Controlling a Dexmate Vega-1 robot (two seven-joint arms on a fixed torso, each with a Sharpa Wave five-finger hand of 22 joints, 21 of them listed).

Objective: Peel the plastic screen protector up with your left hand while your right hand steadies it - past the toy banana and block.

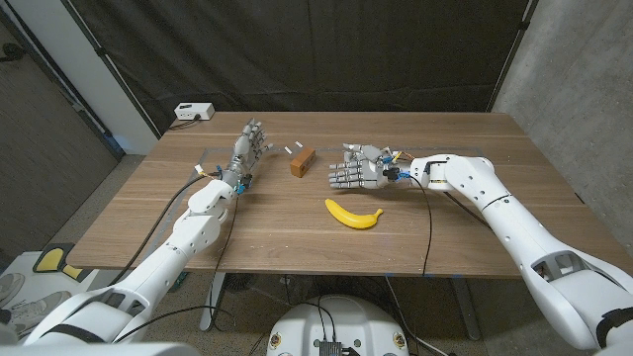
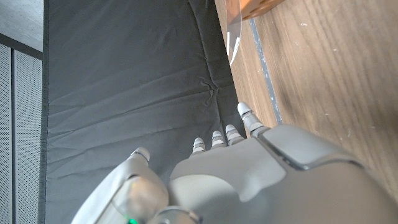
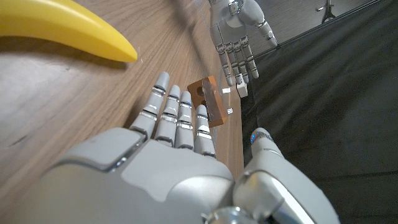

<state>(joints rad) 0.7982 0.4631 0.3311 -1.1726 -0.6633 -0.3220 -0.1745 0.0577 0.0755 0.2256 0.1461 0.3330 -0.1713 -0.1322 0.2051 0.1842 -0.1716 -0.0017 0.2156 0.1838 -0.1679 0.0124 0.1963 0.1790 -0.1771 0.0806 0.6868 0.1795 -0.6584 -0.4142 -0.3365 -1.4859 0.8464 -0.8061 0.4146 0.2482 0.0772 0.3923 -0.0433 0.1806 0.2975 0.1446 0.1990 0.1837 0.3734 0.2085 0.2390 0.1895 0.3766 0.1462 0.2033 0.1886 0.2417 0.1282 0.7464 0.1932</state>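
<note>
The screen protector (image 1: 280, 150) lies near-transparent on the wooden block, jutting out past it toward the left hand's side, with small white tabs at its edge. The left hand (image 1: 247, 148) stretches toward it, fingers straight and slightly apart, holding nothing; they do not touch the film. The right hand (image 1: 357, 167) sits just beside the block on its other side, fingers extended together toward it, holding nothing. The toy banana (image 1: 354, 214) lies nearer the robot, just in front of the right hand.
</note>
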